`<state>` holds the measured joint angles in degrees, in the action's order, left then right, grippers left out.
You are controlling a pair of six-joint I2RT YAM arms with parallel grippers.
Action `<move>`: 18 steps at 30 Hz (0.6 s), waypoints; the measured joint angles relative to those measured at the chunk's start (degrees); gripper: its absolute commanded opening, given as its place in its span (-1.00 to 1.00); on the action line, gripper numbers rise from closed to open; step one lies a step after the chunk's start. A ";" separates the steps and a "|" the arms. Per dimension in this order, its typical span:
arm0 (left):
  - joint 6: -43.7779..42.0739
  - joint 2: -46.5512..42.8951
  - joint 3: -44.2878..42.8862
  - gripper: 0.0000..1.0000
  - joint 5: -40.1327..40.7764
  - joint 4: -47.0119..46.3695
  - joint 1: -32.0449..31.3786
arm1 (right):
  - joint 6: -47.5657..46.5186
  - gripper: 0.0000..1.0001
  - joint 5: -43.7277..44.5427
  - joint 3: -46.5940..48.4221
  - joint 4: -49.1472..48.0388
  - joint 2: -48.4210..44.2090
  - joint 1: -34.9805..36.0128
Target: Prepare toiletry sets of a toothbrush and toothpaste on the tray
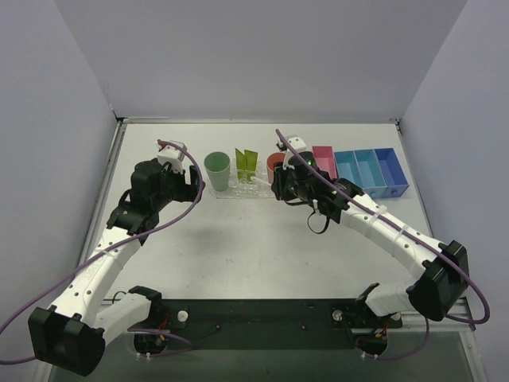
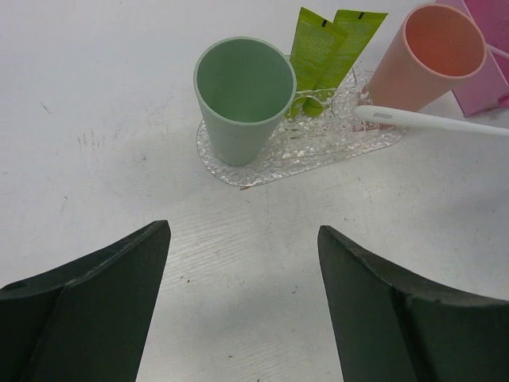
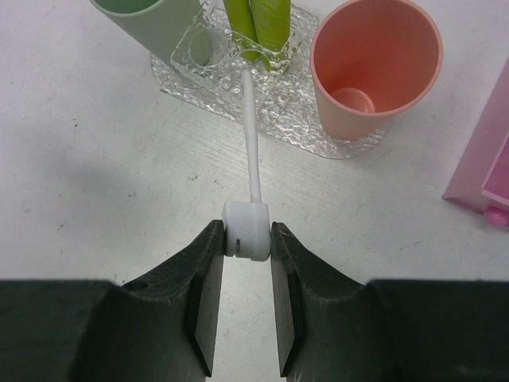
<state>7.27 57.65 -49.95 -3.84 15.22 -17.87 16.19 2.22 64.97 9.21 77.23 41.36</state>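
Observation:
The clear bumpy tray (image 1: 238, 189) lies at the table's back centre, also in the left wrist view (image 2: 318, 151) and the right wrist view (image 3: 294, 103). On it stand a green cup (image 1: 216, 170), two lime-green tubes (image 1: 246, 163) and a salmon cup (image 1: 274, 165). My right gripper (image 3: 247, 231) is shut on the white block end of the toothbrush (image 3: 252, 147). The brush's far end reaches the tubes (image 3: 266, 24) on the tray. The toothbrush also shows in the left wrist view (image 2: 433, 121). My left gripper (image 2: 242, 231) is open and empty, short of the green cup (image 2: 242, 99).
A pink bin (image 1: 325, 161) and blue bins (image 1: 370, 171) stand in a row right of the tray. The pink bin's corner shows in the right wrist view (image 3: 487, 171). Purple cables run along both arms.

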 measured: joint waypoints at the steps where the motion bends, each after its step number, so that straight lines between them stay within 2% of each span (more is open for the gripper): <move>1: -0.02 0.00 0.00 0.71 0.07 0.00 0.00 | -0.13 -1.00 0.02 0.33 0.00 0.28 0.00; 18: -0.02 0.00 0.00 0.71 0.52 0.00 -0.04 | -1.29 -1.00 0.37 3.98 0.04 4.81 0.04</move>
<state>7.25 57.65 -49.95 -3.31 15.22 -17.91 14.90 2.59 68.95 9.26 82.04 41.41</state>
